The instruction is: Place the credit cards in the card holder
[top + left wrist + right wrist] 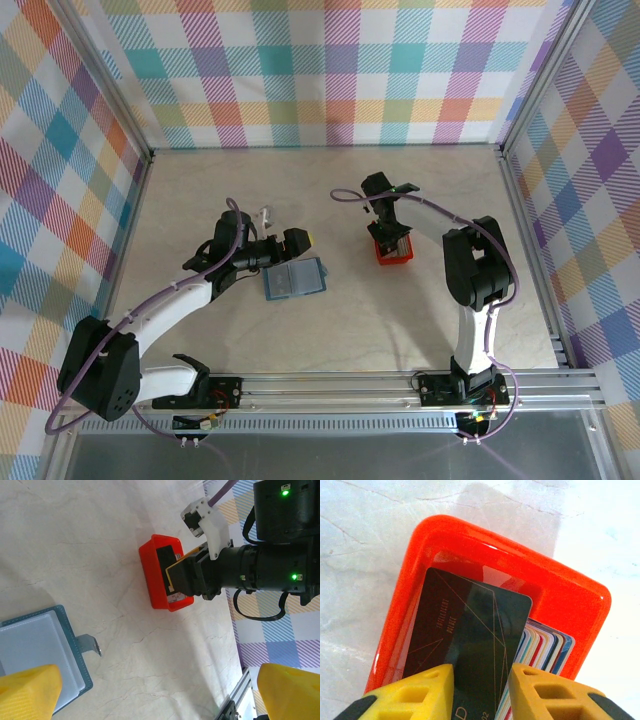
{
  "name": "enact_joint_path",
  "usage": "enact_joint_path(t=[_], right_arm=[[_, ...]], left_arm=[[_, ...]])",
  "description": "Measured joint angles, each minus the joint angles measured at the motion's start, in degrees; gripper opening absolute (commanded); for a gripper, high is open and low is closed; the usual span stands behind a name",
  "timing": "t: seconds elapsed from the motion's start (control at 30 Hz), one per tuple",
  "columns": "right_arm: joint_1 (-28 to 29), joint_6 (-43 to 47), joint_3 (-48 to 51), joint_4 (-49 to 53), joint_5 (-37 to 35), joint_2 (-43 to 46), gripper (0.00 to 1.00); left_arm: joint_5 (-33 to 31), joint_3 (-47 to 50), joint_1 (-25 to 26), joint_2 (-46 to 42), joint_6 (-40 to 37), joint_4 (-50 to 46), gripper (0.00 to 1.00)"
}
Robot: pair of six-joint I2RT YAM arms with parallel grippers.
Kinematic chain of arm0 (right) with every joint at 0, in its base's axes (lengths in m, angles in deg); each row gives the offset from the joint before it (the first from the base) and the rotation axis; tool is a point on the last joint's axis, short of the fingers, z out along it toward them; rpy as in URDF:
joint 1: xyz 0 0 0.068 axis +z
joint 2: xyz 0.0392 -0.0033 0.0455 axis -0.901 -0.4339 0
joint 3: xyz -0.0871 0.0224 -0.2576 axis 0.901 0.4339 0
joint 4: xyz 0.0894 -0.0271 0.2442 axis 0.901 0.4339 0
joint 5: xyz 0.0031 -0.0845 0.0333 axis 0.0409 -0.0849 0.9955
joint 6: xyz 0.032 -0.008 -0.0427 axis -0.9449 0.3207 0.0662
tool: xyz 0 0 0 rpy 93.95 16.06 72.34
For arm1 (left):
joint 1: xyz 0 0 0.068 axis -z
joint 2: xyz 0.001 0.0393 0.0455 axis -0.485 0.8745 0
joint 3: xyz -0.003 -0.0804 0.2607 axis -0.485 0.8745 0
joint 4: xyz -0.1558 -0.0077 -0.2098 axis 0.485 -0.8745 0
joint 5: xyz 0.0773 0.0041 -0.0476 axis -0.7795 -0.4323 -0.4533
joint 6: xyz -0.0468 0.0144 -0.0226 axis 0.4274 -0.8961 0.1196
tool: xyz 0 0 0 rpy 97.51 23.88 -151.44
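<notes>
Credit cards (546,645) stood stacked in red tray (422,555), dark card (470,630) between partly closed right gripper (482,672), grip not discernible. Card holder (295,280) lay open on table (400,320) beside left gripper (157,680), spread wide, empty.

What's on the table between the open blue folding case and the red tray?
Nothing: the top view shows bare pale tabletop between blue folding case and red plastic tray.

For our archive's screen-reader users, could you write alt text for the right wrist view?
A dark card with thin gold lines lies over a stack of colourful cards in a red tray on a pale marbled table. The right claw holds its two yellow fingers apart over the card's lower end.
</notes>
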Motion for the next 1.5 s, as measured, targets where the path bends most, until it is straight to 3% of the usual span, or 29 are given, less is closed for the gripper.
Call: enact_joint_path(t=[0.6, 0.87, 1.17, 1.37, 1.5], right_arm=[[0.0, 0.0, 0.0, -1.8, -2.5, 2.2, 0.09], [0.0, 0.0, 0.0, -1.9, -2.1, 2.3, 0.13], [-1.5, -0.9, 0.0, -1.9, -2.4, 2.3, 0.11], [-4.8, -3.6, -0.6, -1.2, 3.4, 2.3, 0.00], [-7.4, -5.5, -0.6, -1.1, 9.7, 2.7, 0.00]], left_arm=[[-0.2, 0.0, 0.0, 0.0, -0.2, -0.4, 1.00], [-0.2, 0.0, 0.0, -0.1, -0.2, -0.7, 1.00], [-0.5, 0.0, 0.0, -1.0, -0.2, -1.7, 1.00], [-0.6, 0.0, 0.0, -1.1, -0.4, -1.7, 1.00], [-0.6, 0.0, 0.0, -1.1, -0.6, -1.7, 1.00]])
